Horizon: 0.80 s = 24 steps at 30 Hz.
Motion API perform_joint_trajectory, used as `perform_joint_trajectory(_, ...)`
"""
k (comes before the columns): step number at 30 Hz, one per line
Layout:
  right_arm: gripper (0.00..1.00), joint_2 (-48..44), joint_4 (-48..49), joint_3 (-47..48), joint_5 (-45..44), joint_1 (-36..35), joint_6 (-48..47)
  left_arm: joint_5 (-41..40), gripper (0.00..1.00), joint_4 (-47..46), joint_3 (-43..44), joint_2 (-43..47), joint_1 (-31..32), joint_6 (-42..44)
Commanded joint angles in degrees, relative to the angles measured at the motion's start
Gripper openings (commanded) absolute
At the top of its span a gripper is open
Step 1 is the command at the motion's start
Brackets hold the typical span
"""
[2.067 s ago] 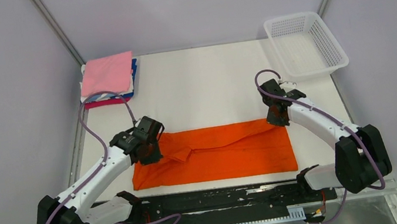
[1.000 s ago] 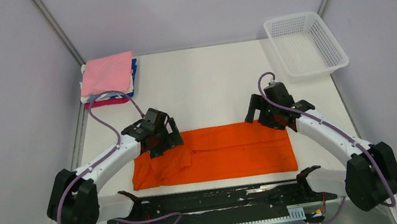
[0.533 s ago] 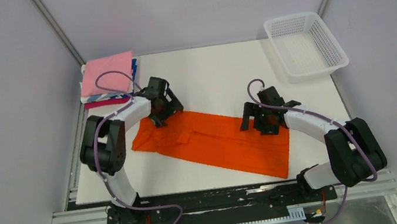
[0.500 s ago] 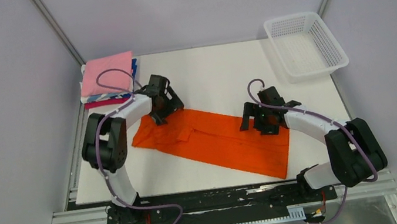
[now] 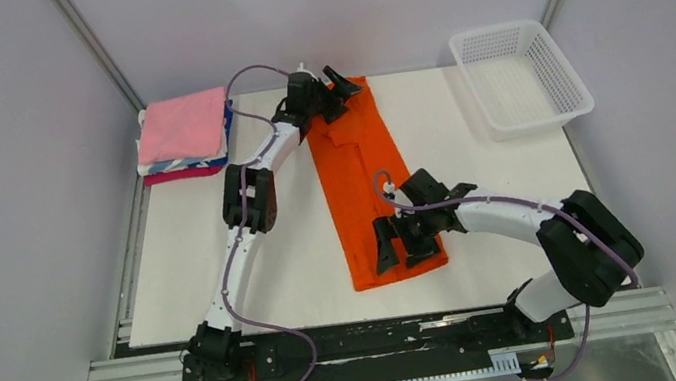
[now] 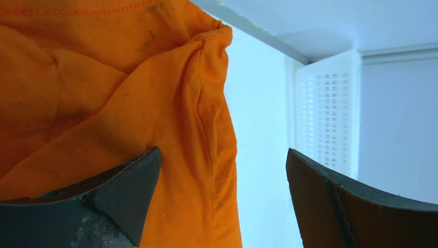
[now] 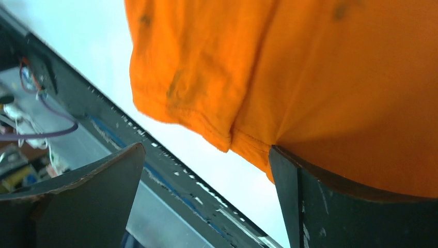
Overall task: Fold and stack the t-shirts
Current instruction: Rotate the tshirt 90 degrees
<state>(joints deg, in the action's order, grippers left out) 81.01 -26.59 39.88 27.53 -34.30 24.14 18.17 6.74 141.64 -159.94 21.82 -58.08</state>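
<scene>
An orange t-shirt [image 5: 360,162], folded into a long strip, lies on the white table [image 5: 224,268] and runs from the far edge toward the near edge. My left gripper [image 5: 326,89] is over its far end and stands open. In the left wrist view the orange t-shirt [image 6: 103,77] shows its hemmed edge between the wide jaws of the left gripper [image 6: 222,155]. My right gripper [image 5: 401,247] is at the strip's near end, also open. In the right wrist view a corner of the orange t-shirt [image 7: 310,67] lies on the table below the right gripper [image 7: 206,150]. Nothing is pinched.
A stack of folded t-shirts [image 5: 184,131], pink on top with blue, white and magenta beneath, sits at the back left corner. A white mesh basket [image 5: 521,74] stands at the back right. The black rail [image 5: 376,338] runs along the near edge.
The orange strip has swung from lying across the near side to lying front-to-back. The left arm has stretched to the far edge. The right arm has drawn in toward the near middle.
</scene>
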Motion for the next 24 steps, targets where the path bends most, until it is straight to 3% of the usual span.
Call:
perform_joint_trajectory(1,1.00,7.10,2.37,4.80,7.98,-5.07,-5.05,3.89,1.00,-14.54,1.88,-10.04,3.97,-9.55)
perform_joint_trajectory(7,1.00,14.00,5.18,10.27,7.94,-9.72,-5.17,2.83,1.00,-22.13,6.73,-13.34,5.03,-13.00)
perform_joint_trajectory(13,1.00,17.05,6.26,15.42,5.39,-10.87,-3.90,1.72,1.00,-16.01,4.95,-8.24,4.93,-5.66)
perform_joint_trajectory(24,1.00,-3.97,2.95,13.32,-15.65,-10.11,3.72,3.60,1.00,-7.37,-0.24,6.37,4.63,4.00)
